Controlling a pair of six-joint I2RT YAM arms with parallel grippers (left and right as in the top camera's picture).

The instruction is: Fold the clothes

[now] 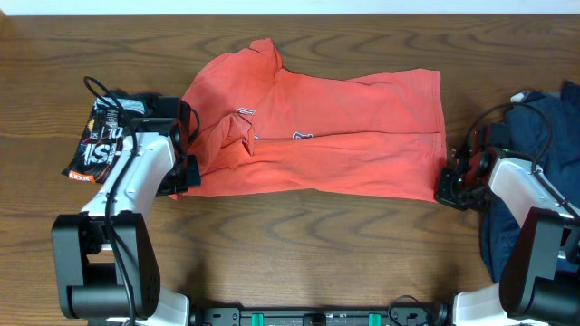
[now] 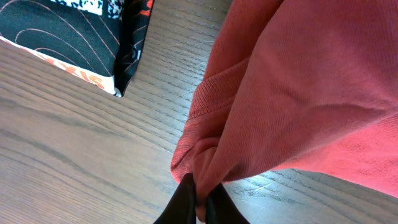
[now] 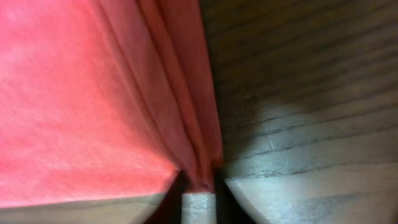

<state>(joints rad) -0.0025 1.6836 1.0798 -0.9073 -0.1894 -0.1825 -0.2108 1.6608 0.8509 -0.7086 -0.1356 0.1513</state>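
Now left fingers (image 2: 181, 202) pinch bunched ribbed corner of soft coral-red T-shirt (image 1: 317, 127); right fingers (image 3: 198, 210) clamp layered hem.

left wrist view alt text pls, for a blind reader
A bunched edge of a coral-red T-shirt is pinched in the left gripper, jaws shut, at the frame's bottom; the cloth fills the right side. A black printed bag lies upper left on the wooden table.

no legible text; only unreadable orange lettering on the black bag (image 1: 98, 145)
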